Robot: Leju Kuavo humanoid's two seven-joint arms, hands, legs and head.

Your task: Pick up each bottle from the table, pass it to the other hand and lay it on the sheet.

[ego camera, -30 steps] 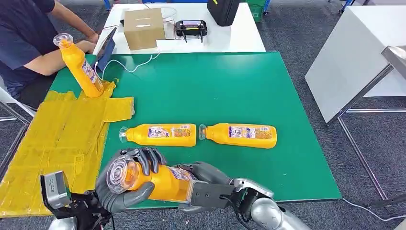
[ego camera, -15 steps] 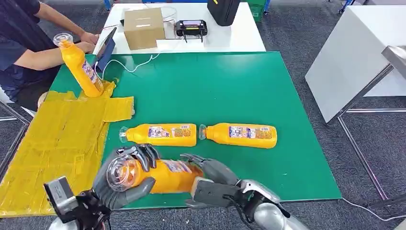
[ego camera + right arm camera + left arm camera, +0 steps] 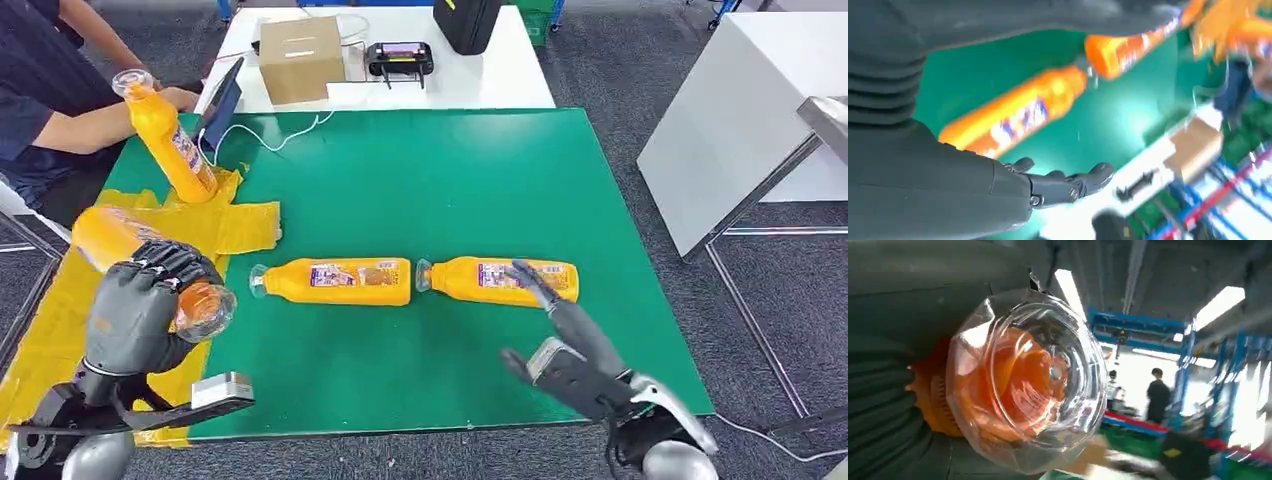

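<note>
The left robot hand (image 3: 140,315) grips an orange plastic bottle with a clear faceted cap (image 3: 130,255) around the neck end, the body slanting up and away over the crumpled yellow sheet (image 3: 130,270) that covers the left side of the green counter (image 3: 450,190). In the left wrist view the clear cap (image 3: 1023,375) sits close against the lens, with dark fingers wrapped behind it. The right robot hand (image 3: 560,335) holds nothing — its fingers are spread and extended near the right-hand lying orange bottle (image 3: 505,281), apart from it as far as can be judged.

Judged step: the hand-over for this bottle appears complete; laying it on the sheet is in hand. The next move calls for lowering the left arm, levelling the bottle over bare sheet, and releasing.

A second lying orange bottle (image 3: 335,281) rests cap-to-base beside the first, both on the green surface — still to be picked up. A fourth orange bottle (image 3: 170,135) stands tilted at the sheet's far edge, near a seated person's forearm (image 3: 95,118).
</note>
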